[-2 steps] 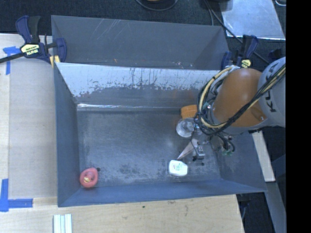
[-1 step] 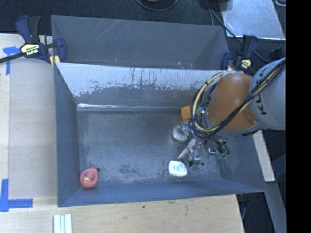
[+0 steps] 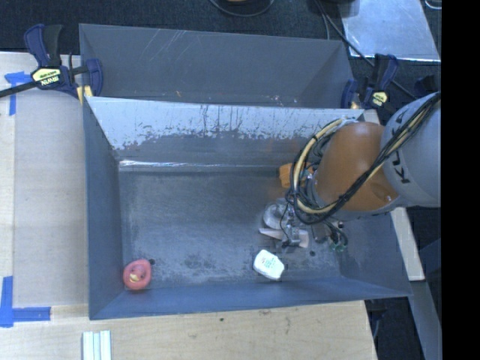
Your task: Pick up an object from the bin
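A grey metal bin (image 3: 101, 201) fills the middle of the frame, its floor nearly bare. The robot arm (image 3: 360, 171), wrapped in an orange cover and looped cables, reaches in from the right edge and bends low over the floor's lower right. Its gripper (image 3: 283, 229) sits close to the floor there. Whether it is open or closed cannot be told, and nothing can be seen in its hold.

Just below it in the frame lies a small white rounded block (image 3: 268, 265), near the foot of the front wall and apparently not touched. A pink round toy (image 3: 136, 274) rests well apart in the lower left corner.

The likely trouble is that a grasp made here would close on nothing, since the block lies off to one side. A sideways nudge could also push the block against the sloping wall, where it would be awkward to grip.
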`<state>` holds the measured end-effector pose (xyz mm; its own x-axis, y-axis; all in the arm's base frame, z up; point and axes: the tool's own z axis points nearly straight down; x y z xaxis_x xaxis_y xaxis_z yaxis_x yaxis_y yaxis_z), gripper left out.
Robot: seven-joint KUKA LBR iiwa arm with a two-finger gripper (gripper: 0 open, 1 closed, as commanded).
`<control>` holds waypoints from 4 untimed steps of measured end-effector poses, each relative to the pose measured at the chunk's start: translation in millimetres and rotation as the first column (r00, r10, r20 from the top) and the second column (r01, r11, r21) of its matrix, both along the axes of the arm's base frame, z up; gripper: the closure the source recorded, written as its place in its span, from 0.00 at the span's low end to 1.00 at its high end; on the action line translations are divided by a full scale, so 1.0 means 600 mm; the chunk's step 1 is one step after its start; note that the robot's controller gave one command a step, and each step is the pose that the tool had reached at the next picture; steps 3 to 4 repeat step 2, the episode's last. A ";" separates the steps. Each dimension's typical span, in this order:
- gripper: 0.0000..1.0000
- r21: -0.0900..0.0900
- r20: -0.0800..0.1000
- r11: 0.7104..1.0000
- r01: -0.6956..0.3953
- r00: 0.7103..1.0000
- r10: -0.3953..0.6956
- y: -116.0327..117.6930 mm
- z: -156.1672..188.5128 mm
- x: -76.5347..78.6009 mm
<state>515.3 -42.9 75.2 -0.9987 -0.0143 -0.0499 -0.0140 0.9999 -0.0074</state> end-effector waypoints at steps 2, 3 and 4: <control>1.00 0.000 0.001 1.000 0.000 1.000 0.000 0.000 0.009 0.000; 1.00 0.000 0.001 1.000 0.000 1.000 0.000 0.000 0.009 0.000; 1.00 0.000 0.001 1.000 0.000 1.000 0.000 0.000 0.009 0.000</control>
